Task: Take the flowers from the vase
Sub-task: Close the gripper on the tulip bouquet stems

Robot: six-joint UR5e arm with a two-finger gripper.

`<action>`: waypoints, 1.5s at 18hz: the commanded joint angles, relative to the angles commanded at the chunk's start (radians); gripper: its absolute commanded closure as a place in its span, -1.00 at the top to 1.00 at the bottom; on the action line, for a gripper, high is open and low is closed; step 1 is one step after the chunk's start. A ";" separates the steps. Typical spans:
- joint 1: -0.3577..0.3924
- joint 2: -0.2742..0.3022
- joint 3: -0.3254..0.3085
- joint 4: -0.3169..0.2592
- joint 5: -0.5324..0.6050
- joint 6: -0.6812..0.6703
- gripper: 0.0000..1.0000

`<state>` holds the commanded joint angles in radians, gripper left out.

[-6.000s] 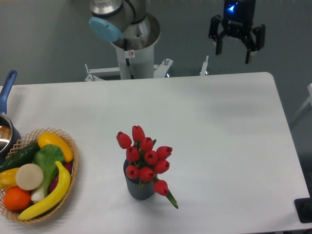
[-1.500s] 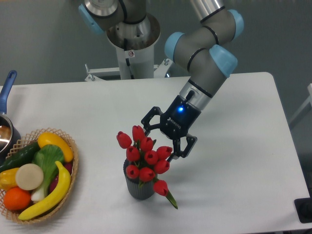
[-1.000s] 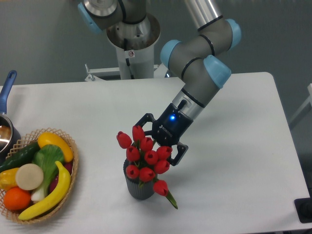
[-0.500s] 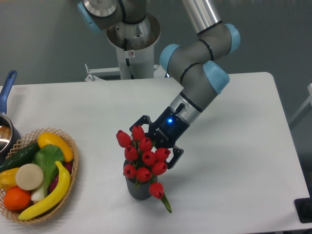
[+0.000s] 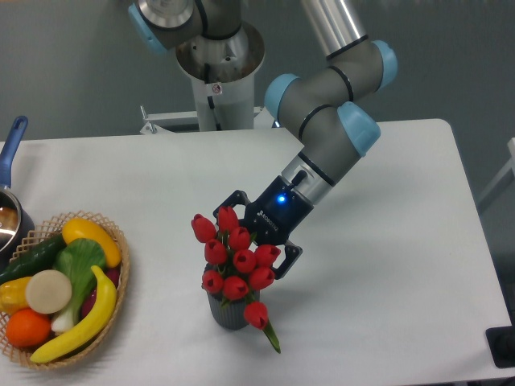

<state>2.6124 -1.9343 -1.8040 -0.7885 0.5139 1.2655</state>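
Nine or so flowers (image 5: 235, 261) stand in the vase (image 5: 226, 312) near the table's front edge (gripper (image 5: 256, 245) spread around them), and a loose grip could tip it.

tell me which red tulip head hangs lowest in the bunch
The single red tulip head at the bottom right of the red artificial tulip bunch, drooping over the dark grey ribbed vase's rim; the others cluster higher.

A bunch of red artificial tulips (image 5: 236, 261) stands in a short dark grey ribbed vase (image 5: 228, 314); the black two-finger gripper (image 5: 251, 236) straddles the blooms.
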 joint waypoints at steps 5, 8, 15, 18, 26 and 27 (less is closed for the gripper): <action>0.002 0.000 -0.005 0.000 0.000 -0.002 0.10; 0.005 0.003 -0.005 0.000 -0.002 -0.003 0.09; 0.009 0.009 -0.006 0.000 -0.009 -0.011 0.03; 0.014 0.011 -0.008 0.000 -0.031 -0.026 -0.13; 0.015 0.018 -0.008 0.000 -0.034 -0.034 -0.21; 0.015 0.028 -0.008 0.000 -0.043 -0.034 -0.21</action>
<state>2.6277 -1.9068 -1.8116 -0.7885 0.4710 1.2318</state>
